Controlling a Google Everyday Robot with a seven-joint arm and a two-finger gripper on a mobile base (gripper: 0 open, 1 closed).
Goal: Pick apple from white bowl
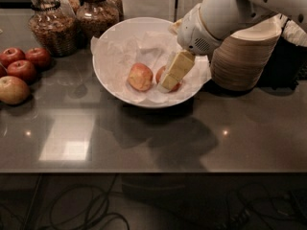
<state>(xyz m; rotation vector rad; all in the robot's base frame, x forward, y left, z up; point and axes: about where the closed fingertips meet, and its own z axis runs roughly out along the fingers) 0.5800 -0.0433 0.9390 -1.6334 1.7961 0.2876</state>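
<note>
While the gripper (169,83) hangs above the white bowl (103,75), its pale yellow tip points down and leftward and overlaps a redder apple (160,74), hiding much of that fruit. The gripper is spread, not pinching anything, but whether it touches that fruit cannot be told. Just to the left of the gripper, apart from it, the apple (140,76) lies on the crumpled white paper (120,51) lining the bowl, close beside the redder one. Up and to the right of the gripper, the white arm (225,13) slants across the bowl's far right rim. Behind the arm, right of the gripper, stands a stack of beige paper bowls (244,56). Far to the left, outside the bowl, four red apples (21,70) and a larger yellowish-tan apple (13,90) rest on the glossy grey countertop (192,138). Beyond those, up and left of the gripper, two glass jars (50,28) hold brown contents.
</note>
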